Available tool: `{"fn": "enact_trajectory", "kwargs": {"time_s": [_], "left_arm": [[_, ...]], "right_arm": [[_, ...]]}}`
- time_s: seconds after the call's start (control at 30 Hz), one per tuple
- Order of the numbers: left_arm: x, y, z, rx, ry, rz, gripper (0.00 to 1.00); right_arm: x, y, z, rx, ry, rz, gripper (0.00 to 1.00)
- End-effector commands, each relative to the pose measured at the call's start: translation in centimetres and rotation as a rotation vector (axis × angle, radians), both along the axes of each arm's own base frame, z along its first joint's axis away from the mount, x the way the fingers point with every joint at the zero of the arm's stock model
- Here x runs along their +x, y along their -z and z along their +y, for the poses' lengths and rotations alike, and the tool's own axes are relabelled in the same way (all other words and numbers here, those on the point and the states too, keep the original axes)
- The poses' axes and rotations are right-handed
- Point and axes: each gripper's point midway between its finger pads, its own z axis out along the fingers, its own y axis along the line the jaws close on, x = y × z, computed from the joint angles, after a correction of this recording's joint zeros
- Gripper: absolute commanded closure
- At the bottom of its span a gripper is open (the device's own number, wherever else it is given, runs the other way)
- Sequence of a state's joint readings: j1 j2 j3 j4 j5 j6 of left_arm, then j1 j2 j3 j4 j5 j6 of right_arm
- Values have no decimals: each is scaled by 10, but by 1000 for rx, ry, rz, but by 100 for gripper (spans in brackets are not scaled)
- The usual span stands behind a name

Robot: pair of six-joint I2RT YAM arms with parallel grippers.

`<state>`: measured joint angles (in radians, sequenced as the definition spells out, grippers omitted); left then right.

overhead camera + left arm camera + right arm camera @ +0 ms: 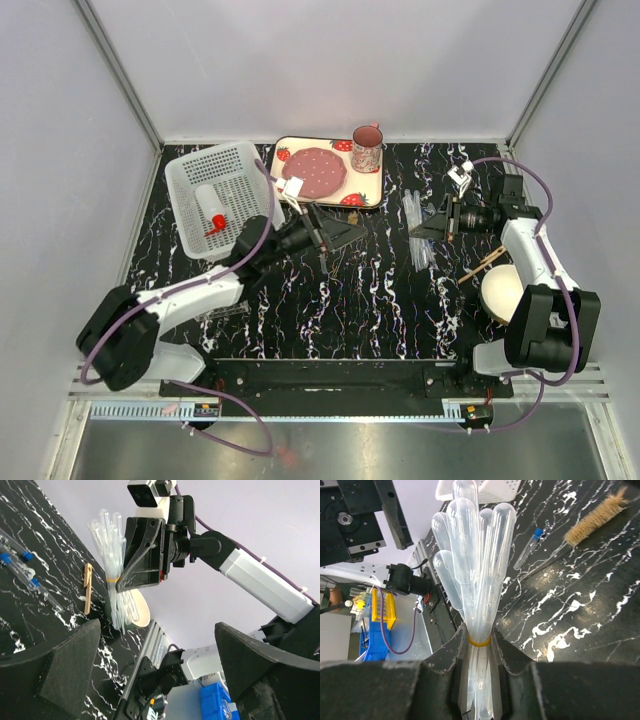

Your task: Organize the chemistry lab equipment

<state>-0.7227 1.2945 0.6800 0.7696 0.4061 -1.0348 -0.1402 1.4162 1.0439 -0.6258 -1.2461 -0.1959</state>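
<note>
My right gripper (479, 652) is clamped on a bundle of clear plastic pipettes (475, 565). The jaws pinch the stems just below the yellow rubber band (479, 641) that ties them together. In the overhead view that gripper (428, 224) is right of centre, well above the black marbled table (380, 300), with the bundle (413, 205) running across its jaws. From the left wrist camera the pipettes (111, 565) stand nearly upright, bulbs up and thin tips down. The tips do not touch the table.

My left gripper (343, 230) is spread wide and holds nothing. It is near the middle of the table, facing the right arm. Its two dark fingers (60, 670) frame the bottom of its own view.

The small white red-capped bottle (212, 210) lies inside the white perforated basket (190, 165) at the far left. Tan wooden sticks (482, 264) lie on the table just beside the cream bowl (500, 290), at the right near the right arm. One stick (88, 587) also shows from the left wrist. Thin blue-tipped tubes (22, 567) lie flat on the table at the left of that view. One such tube (530, 546) shows from the right wrist, near a tan bristle brush (597, 517).
</note>
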Motion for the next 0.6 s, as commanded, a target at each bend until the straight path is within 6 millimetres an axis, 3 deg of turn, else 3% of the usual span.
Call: {"fn": "enact_trajectory", "kwargs": {"time_s": [0.0, 0.07, 0.1, 0.33, 0.57], "left_arm": [[20, -35, -25, -62, -78, -165, 1], [23, -37, -38, -56, -79, -171, 1], [28, -26, -46, -31, -80, -160, 1], [46, -4, -88, 41, -71, -133, 6], [55, 6, -115, 62, -52, -130, 13]], "right_arm": [[-14, -19, 12, 70, -84, -76, 84], [-16, -20, 13, 76, -91, -80, 84], [-17, -22, 14, 85, -99, -84, 84], [-22, -25, 17, 117, -122, -85, 84], [-25, -25, 18, 126, -129, -84, 84]]}}
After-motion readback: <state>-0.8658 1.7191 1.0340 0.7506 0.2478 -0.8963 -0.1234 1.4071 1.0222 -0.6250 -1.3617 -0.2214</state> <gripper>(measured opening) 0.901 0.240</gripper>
